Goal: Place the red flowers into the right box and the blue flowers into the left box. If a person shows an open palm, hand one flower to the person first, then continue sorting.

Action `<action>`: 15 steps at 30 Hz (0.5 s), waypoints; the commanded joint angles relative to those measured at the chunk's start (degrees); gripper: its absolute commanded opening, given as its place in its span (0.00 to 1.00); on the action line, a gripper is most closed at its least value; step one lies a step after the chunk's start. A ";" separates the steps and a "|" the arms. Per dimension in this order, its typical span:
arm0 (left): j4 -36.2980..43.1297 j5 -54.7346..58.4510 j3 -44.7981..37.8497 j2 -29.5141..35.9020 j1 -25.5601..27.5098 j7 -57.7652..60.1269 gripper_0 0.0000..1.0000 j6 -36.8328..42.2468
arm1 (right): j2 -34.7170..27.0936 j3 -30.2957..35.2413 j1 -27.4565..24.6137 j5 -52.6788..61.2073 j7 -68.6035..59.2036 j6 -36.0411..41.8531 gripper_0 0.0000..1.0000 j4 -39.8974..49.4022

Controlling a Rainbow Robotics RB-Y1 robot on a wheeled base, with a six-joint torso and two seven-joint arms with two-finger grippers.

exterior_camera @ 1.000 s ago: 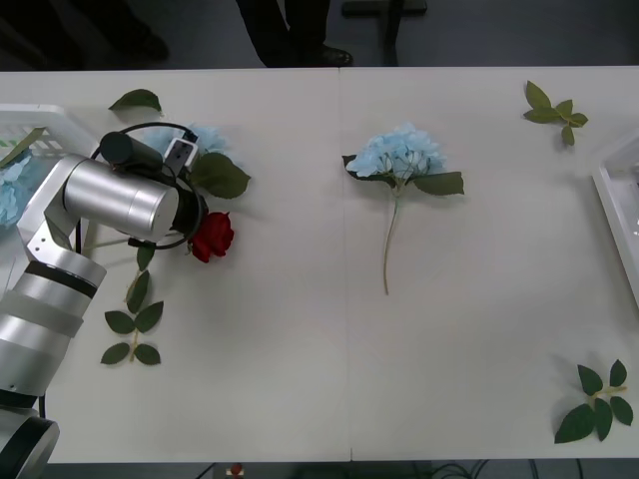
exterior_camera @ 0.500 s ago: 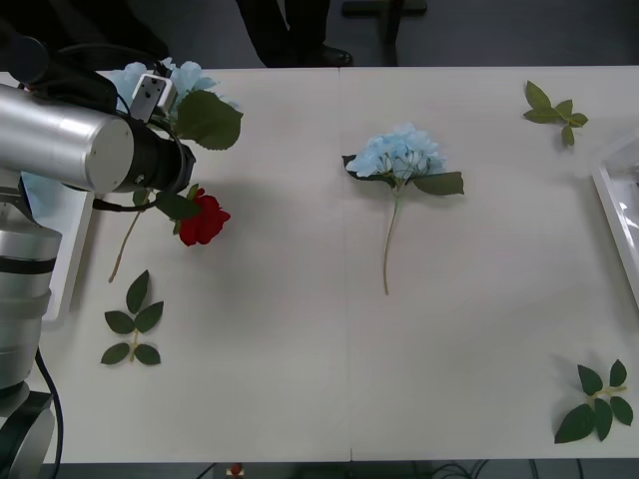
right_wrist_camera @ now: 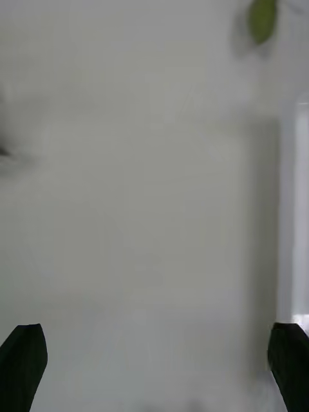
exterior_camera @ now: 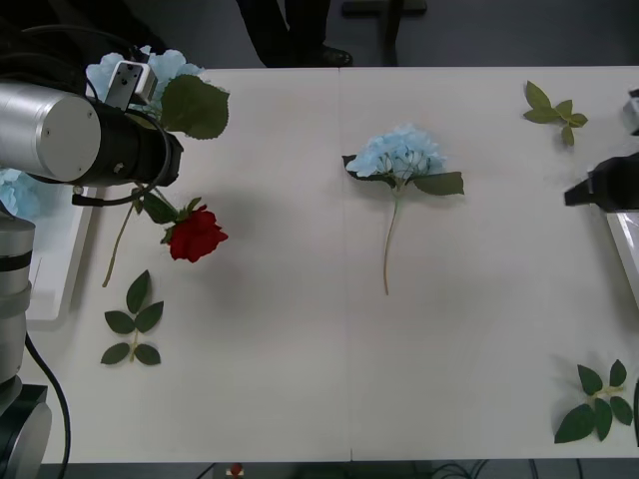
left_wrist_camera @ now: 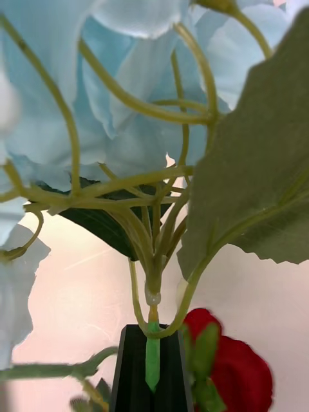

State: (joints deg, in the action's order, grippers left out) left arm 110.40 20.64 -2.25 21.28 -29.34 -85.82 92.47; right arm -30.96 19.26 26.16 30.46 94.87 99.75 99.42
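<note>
The left gripper [left_wrist_camera: 152, 376] is pressed together on the green stem of a blue flower [left_wrist_camera: 116, 96], holding it raised above the far-left part of the table [exterior_camera: 300, 379]. In the front view this held blue flower [exterior_camera: 165, 75] shows beyond the silver left arm, with one large green leaf beside it. A red flower [exterior_camera: 196, 236] hangs or lies just below the left arm, its stem running toward the far left; whether it touches the table cannot be told. The left box [exterior_camera: 55, 284] sits at the left edge of the table, partly under the arm, with pale blue petals visible in it. A second blue flower [exterior_camera: 401, 158] lies flat at the table's centre, its stem pointing near. The right gripper [right_wrist_camera: 154, 367] is spread, its black fingers [right_wrist_camera: 24, 367] wide apart over bare table, at the right edge beside the right box [exterior_camera: 627, 249]. Loose leaf sprigs [exterior_camera: 133, 324] lie at the near left, far right and near right.
</note>
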 commanded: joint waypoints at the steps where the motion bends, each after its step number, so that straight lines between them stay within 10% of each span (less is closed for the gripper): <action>1: 0.61 -1.39 1.54 -0.62 -0.99 2.41 0.00 -0.18 | 4.07 -3.88 -0.23 -0.05 -9.44 0.10 1.00 5.96; 15: -14.86 -9.92 10.95 -1.68 1.30 3.55 0.00 -24.71 | 8.55 -26.03 -1.64 -5.67 -32.82 -11.85 1.00 7.20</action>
State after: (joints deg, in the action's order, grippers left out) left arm 97.76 11.48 9.54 21.05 -27.95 -83.90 72.66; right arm -22.12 -3.26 23.98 27.14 67.54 89.96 104.99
